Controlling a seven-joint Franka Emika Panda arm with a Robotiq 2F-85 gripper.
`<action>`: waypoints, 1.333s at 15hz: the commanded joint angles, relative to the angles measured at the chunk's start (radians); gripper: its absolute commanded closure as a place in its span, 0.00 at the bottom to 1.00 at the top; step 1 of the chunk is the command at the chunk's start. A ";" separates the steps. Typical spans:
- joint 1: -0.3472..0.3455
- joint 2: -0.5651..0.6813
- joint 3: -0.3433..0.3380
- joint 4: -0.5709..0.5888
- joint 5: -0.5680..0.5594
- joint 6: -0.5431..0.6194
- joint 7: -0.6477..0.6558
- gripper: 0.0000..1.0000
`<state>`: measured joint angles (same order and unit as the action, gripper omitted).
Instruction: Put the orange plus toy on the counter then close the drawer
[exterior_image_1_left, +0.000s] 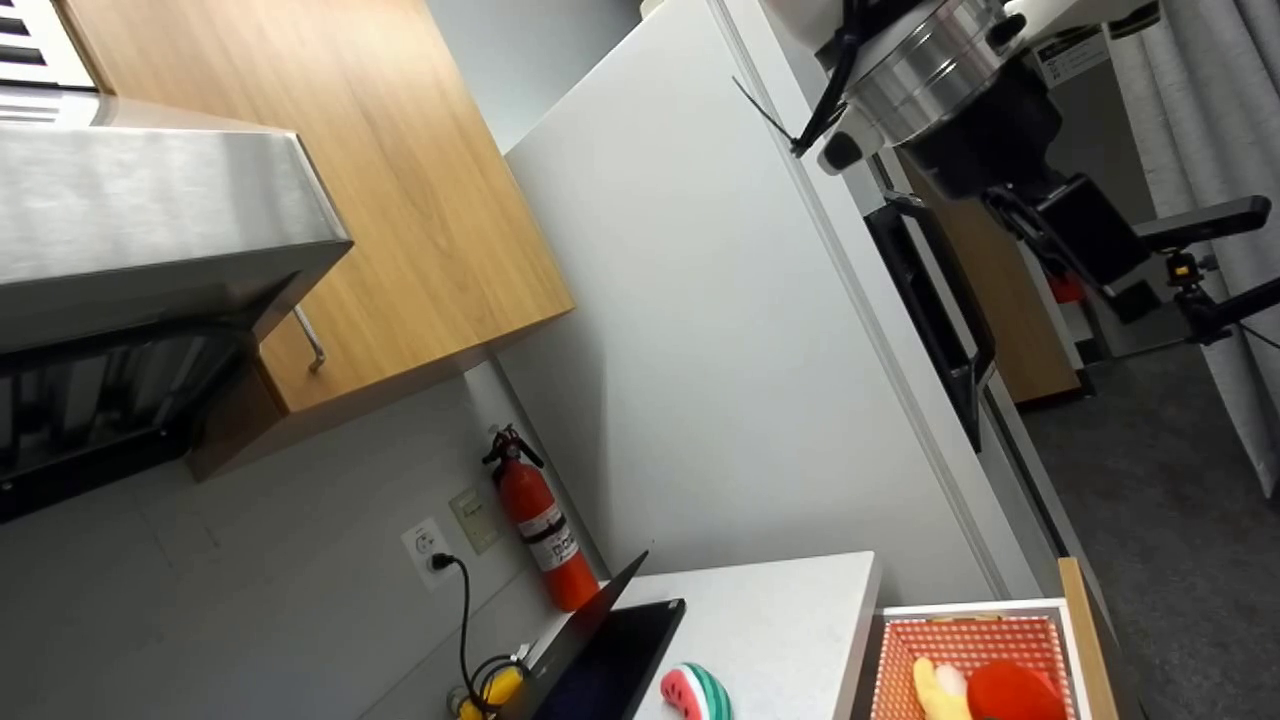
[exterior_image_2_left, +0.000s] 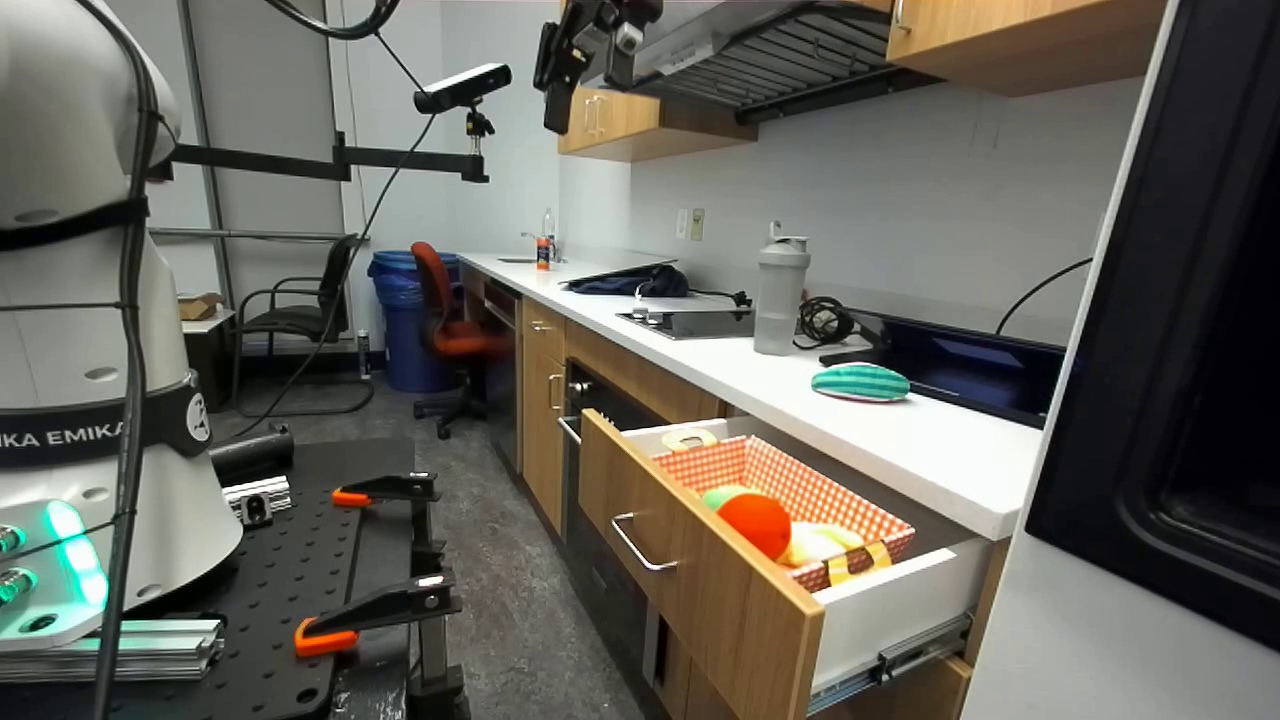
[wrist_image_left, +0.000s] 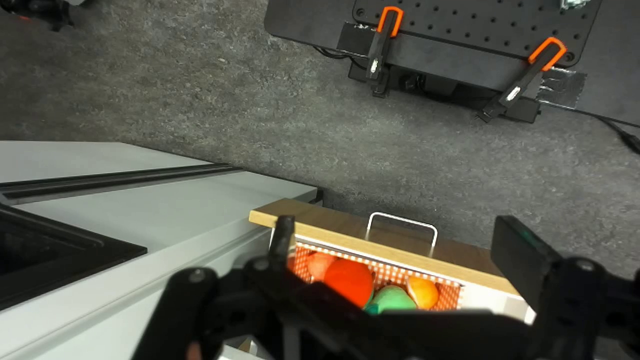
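The orange plus toy (exterior_image_2_left: 757, 525) is a round red-orange blob lying in a checked basket inside the open drawer (exterior_image_2_left: 690, 560). The toy shows in an exterior view (exterior_image_1_left: 1015, 692) and in the wrist view (wrist_image_left: 350, 281), partly hidden there by gripper parts. The drawer's wood front (wrist_image_left: 382, 242) with its metal handle is pulled out from under the white counter (exterior_image_2_left: 930, 440). My gripper (wrist_image_left: 395, 220) is open, with wide-apart fingers and nothing between them. It hangs high above the drawer and also shows at the top of an exterior view (exterior_image_2_left: 590, 65).
The basket (exterior_image_2_left: 810, 480) also holds green, yellow and orange toys. A watermelon toy (exterior_image_2_left: 860, 382), a shaker bottle (exterior_image_2_left: 780, 295) and an open laptop (exterior_image_2_left: 970, 365) stand on the counter. A tall white fridge (exterior_image_1_left: 700, 350) stands beside the drawer. A range hood (exterior_image_2_left: 740, 60) hangs above.
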<state>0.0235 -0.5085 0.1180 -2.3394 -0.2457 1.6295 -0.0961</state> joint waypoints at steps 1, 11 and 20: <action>0.024 0.002 -0.019 0.003 -0.015 -0.007 0.010 0.00; 0.037 0.378 0.005 0.444 -0.005 -0.004 0.006 0.00; 0.039 0.445 0.004 0.514 -0.007 -0.013 0.006 0.00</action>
<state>0.0449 -0.0649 0.1388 -1.8282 -0.2515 1.6197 -0.0912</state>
